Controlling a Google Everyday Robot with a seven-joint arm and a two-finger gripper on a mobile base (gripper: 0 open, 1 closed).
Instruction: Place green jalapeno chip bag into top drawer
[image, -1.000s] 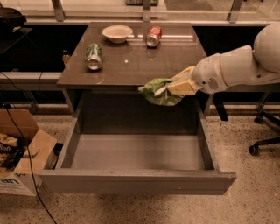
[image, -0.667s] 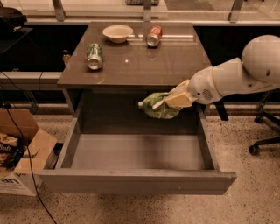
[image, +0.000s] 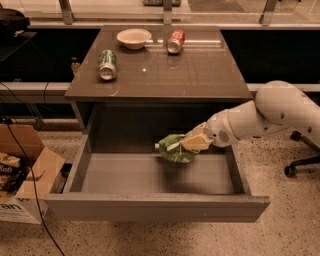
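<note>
1. Fingers (image: 198, 136) of the gripper (image: 192, 144) are clamped on the right-hand end of the green jalapeno chip bag (image: 171, 151); the bag hangs leftward from that grip.
2. Location of gripper: over the right rear part of the open top drawer (image: 155, 208), below the level of the table (image: 200, 80), with the white arm (image: 265, 117) reaching in from the right.
3. Location of bag: within the drawer's outline, near the back wall. It appears to hang just above the drawer floor, though whether its lower edge touches the floor cannot be told from this angle.
4. Handling assessment: the bag looks light, soft and crinkly. The film is likely slippery and gives under pressure, and the contents are fragile, so a hard squeeze on the middle risks crushing them. The sealed end or a gathered fold is judged the soundest place to hold, as in the present grip.
5. Release assessment: a short drop should do no harm, since the drawer is deep and wide.
6. Count:
   - one chip bag
   - one open drawer
   - one gripper
   - one green soda can (image: 107, 64) and one red soda can (image: 175, 41), both lying on the tabletop
   - one bowl (image: 134, 38)
   - one cardboard box (image: 32, 172) on the floor at left
</note>
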